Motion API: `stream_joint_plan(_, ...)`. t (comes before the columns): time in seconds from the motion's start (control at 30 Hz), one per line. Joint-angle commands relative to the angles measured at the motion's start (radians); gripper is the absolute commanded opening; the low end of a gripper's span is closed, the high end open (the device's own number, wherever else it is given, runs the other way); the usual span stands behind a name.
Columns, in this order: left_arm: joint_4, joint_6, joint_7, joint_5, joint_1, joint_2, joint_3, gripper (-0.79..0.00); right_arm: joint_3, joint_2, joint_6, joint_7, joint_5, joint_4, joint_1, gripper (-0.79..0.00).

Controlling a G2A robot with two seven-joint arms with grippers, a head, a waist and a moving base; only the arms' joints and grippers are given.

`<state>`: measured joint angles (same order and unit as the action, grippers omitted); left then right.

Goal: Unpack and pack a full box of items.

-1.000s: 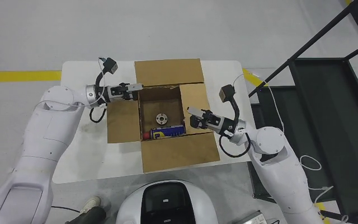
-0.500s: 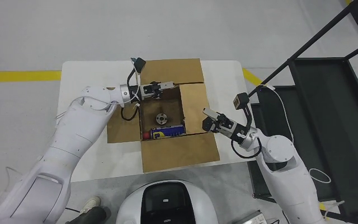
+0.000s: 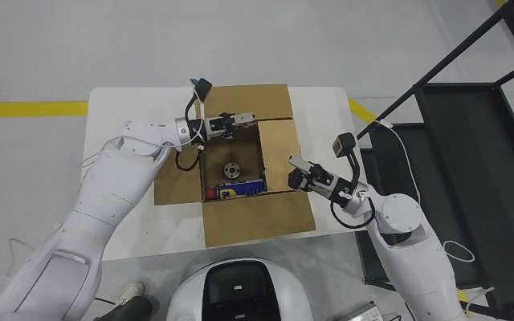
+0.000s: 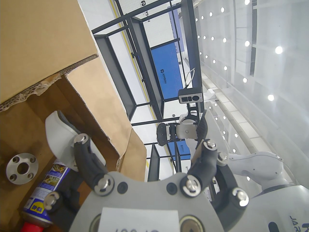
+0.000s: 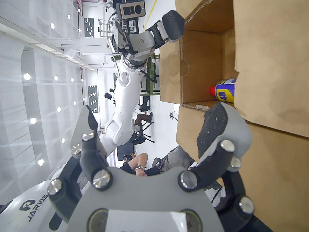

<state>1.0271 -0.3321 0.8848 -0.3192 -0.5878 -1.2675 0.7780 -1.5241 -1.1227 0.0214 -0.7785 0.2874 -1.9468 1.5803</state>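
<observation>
Left gripper (image 3: 244, 119): fingers spread wide, nothing between them. It sits over the far rim of the box (image 3: 257, 217), right at the fold of the far flap (image 3: 241, 102). Tips point across the opening toward the box's right side. In the left wrist view one fingertip (image 4: 56, 126) hangs inside the opening, above the box floor. The other shows against the room beyond the box.

Right gripper (image 3: 294, 173): also spread, empty. It's over the box's right flap (image 3: 277, 144), just outside the opening, tips pointing toward it.

Box: open, standing on the white table (image 3: 120, 104), three flaps folded outward, the right one folded inward over part of the opening.

Contents:
- spray can (image 3: 238, 189), blue and yellow, lies on its side along the box's near wall. Its red cap is at the near-left corner of the box.
- flange (image 3: 232, 170), a round metal disc with a centre bore and bolt holes, lies flat about mid-floor of the box. It's near the can, with a small gap between them.

In the right wrist view the can's cap end peeks out past the torn edge of the right flap.
</observation>
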Motion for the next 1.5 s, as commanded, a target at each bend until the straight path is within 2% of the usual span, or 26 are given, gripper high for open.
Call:
stream_joint_plan(0.0,-0.001,0.033,-0.014,0.004,0.011,-0.016,-0.029,0.000,0.004,0.001,0.003,0.004,-0.004,-0.005,0.001,0.000)
stream_joint_plan(0.07,-0.041,0.051,-0.068,0.025,0.030,-0.035,-0.056,0.000,0.011,0.001,0.005,0.009,-0.009,-0.010,0.002,0.000)
stream_joint_plan(0.13,-0.084,0.067,-0.070,-0.008,0.035,-0.058,-0.087,0.000,0.022,0.001,0.006,0.013,-0.014,-0.011,0.007,0.000)
stream_joint_plan(0.37,-0.261,0.027,-0.082,-0.061,0.084,-0.147,-0.174,0.000,0.072,0.000,0.003,0.039,-0.047,-0.012,0.020,0.000)
stream_joint_plan(0.6,-0.412,-0.029,-0.107,-0.113,0.119,-0.232,-0.218,0.000,0.139,0.000,0.019,0.055,-0.127,-0.031,0.030,0.000)
stream_joint_plan(0.7,-0.473,-0.016,-0.094,-0.126,0.134,-0.267,-0.236,0.000,0.165,-0.002,0.024,0.074,-0.145,-0.037,0.030,0.000)
stream_joint_plan(0.83,-0.538,-0.052,-0.063,-0.197,0.143,-0.305,-0.224,0.000,0.194,-0.002,0.038,0.077,-0.175,-0.042,0.023,0.000)
stream_joint_plan(0.97,-0.568,-0.164,0.034,-0.299,0.154,-0.322,-0.180,0.000,0.209,-0.002,0.049,0.090,-0.198,-0.048,0.016,0.000)
stream_joint_plan(1.13,-0.565,-0.277,0.178,-0.399,0.162,-0.329,-0.127,0.000,0.207,-0.001,0.034,0.125,-0.223,-0.050,0.015,0.000)
stream_joint_plan(1.2,-0.563,-0.285,0.227,-0.410,0.165,-0.333,-0.122,0.000,0.192,-0.002,0.017,0.183,-0.241,-0.036,0.011,0.000)
stream_joint_plan(1.37,-0.585,-0.283,0.255,-0.448,0.177,-0.345,-0.097,0.000,0.140,-0.005,-0.046,0.331,-0.219,-0.017,0.033,0.000)
stream_joint_plan(1.47,-0.607,-0.316,0.286,-0.475,0.188,-0.337,-0.064,0.000,0.093,-0.005,-0.090,0.382,-0.189,-0.036,0.074,0.000)
